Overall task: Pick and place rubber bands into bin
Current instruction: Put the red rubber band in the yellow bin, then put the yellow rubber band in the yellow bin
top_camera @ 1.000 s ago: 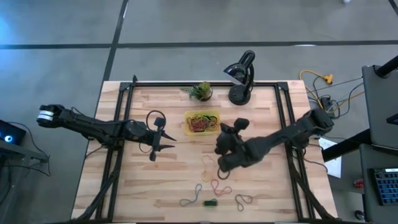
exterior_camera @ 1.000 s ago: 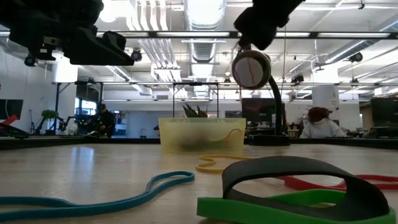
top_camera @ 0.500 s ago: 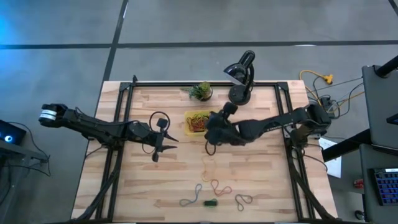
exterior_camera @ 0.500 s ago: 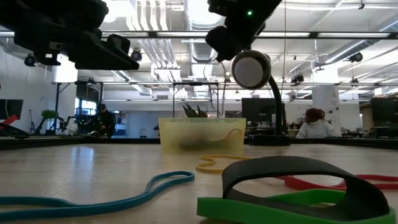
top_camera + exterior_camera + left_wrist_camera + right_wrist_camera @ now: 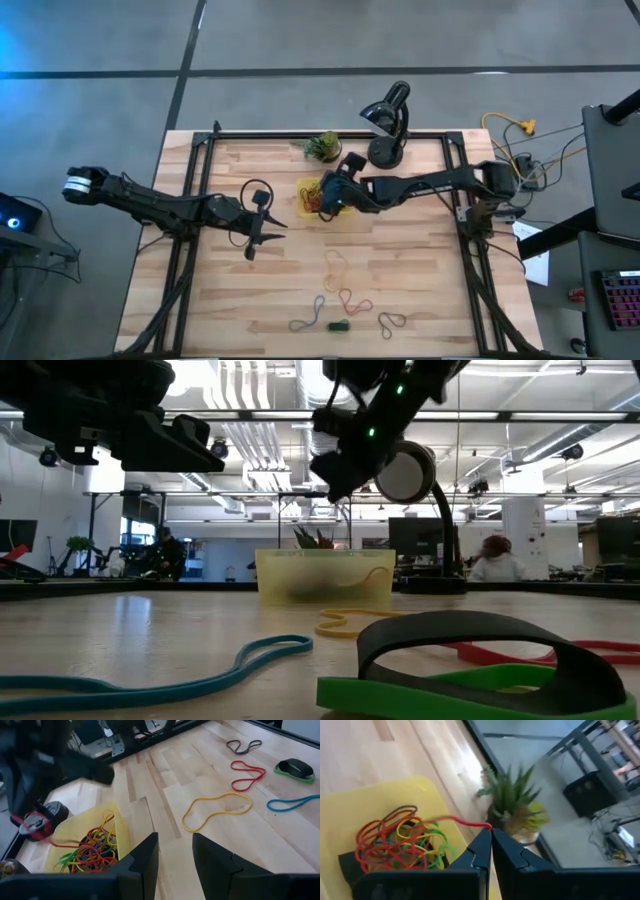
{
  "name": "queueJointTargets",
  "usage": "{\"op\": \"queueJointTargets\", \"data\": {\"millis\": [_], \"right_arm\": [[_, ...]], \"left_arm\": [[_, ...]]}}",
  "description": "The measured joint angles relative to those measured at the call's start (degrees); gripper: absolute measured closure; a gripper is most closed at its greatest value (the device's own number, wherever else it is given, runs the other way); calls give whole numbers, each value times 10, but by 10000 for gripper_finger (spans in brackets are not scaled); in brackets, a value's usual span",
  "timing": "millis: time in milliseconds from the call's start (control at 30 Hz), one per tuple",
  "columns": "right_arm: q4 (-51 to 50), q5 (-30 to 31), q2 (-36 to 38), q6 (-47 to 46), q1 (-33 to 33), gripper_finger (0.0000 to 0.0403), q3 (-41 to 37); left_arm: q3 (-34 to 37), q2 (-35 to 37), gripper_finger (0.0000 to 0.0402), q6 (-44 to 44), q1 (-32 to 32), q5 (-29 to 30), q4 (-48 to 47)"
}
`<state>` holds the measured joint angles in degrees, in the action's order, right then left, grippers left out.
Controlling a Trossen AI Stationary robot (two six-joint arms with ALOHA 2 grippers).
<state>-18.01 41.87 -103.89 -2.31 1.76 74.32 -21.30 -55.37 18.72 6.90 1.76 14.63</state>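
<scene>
Two arms work over the table (image 5: 240, 300), and the bin (image 5: 343, 184) serves as the landmark. The right gripper (image 5: 327, 197) hangs directly above the bin, its fingers (image 5: 479, 854) pressed together on a red band (image 5: 462, 822). That band trails from the fingertips down toward the tangle (image 5: 400, 842) of red, yellow, green and orange bands lying inside the bin.

The left gripper (image 5: 262, 228) hovers to the left of the bin, well apart from it, above bare wood. Its fingers (image 5: 145, 857) stand apart with nothing between them.

Several bands lie loose on the table on the near side of the bin. A yellow band (image 5: 334, 264) is the closest to it. Farther out are a red loop (image 5: 353, 300), a blue band (image 5: 316, 306), a green band (image 5: 338, 326) with a dark ring on it, and a dark band (image 5: 391, 321).

In the low view the green band (image 5: 440, 695) and dark ring (image 5: 480, 645) fill the foreground, the blue band (image 5: 150, 680) runs to their left, and the bin (image 5: 325, 577) stands behind the yellow band (image 5: 345, 624).

A plant (image 5: 323, 147) sits just beyond the bin, and a lamp (image 5: 388, 120) stands to the right of the plant.
</scene>
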Motion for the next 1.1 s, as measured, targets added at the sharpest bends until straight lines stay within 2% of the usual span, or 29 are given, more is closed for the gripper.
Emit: {"op": "queueJointTargets", "data": {"millis": [233,433,600,800,1100], "right_arm": [[25,-45,-57,4,38,394,0],[36,-173,-65,-23,67,394,0],[36,-243,-65,-40,81,394,0],[36,-257,-65,-28,81,377,0],[37,-269,-65,-19,81,294,0]], "left_arm": [[0,0,297,0,0,0,0],[1,0,297,0,0,0,-1],[2,0,297,-3,0,0,-1],[2,0,297,-3,0,0,-1],[3,0,297,-3,0,0,-1]]}}
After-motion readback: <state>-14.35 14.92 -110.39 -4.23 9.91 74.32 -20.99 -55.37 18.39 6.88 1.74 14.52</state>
